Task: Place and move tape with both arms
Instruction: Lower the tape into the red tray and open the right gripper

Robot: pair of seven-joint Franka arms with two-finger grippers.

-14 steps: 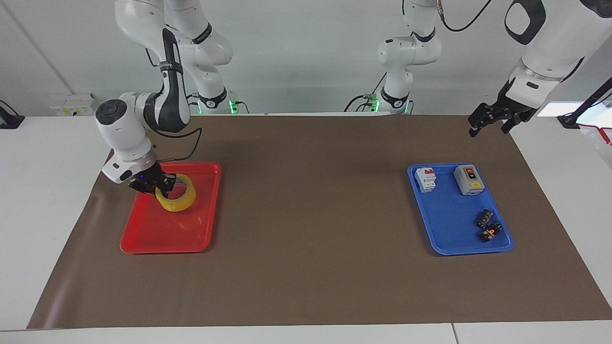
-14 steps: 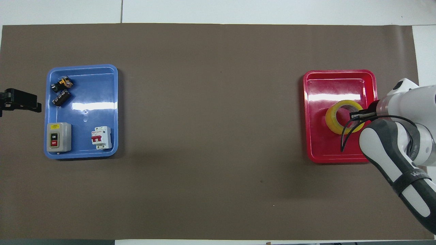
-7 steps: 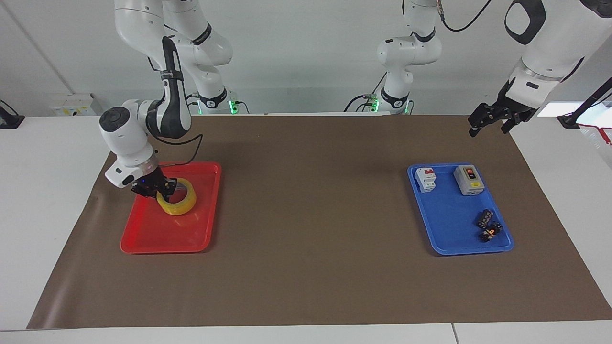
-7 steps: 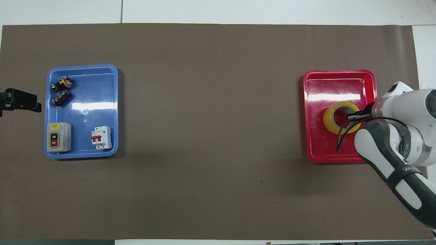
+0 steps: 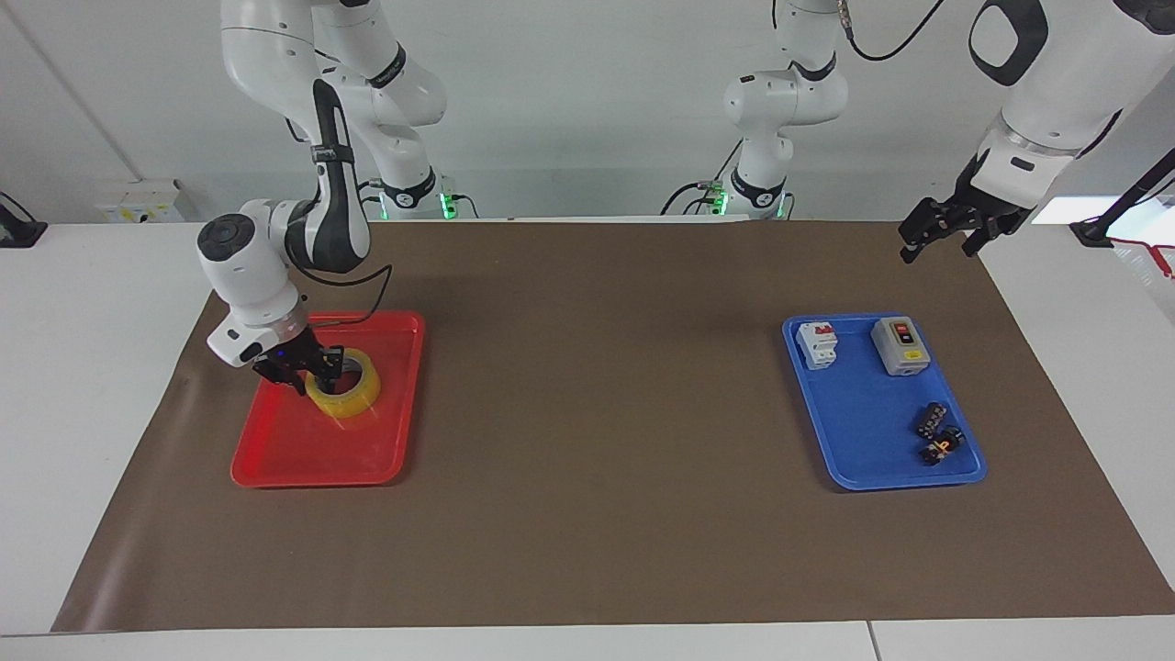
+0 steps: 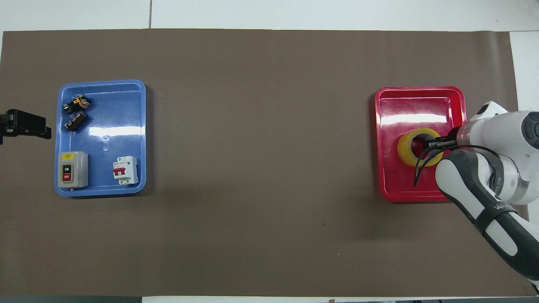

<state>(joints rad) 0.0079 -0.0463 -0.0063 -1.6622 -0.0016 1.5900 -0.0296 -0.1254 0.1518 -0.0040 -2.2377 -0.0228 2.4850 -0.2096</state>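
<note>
The right gripper lets go of the tape's wall at about nine o'clock in the facing view, the tape in the red tray. Lift straight, leaving the roll in the tray. The left gripper waits, jaws spread.

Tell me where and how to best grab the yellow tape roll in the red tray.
Grip the translucent yellow tape roll by its ring wall from above, one finger inside the open core, as the right pincer had it. It lies nearly flat, hole upward.
</note>
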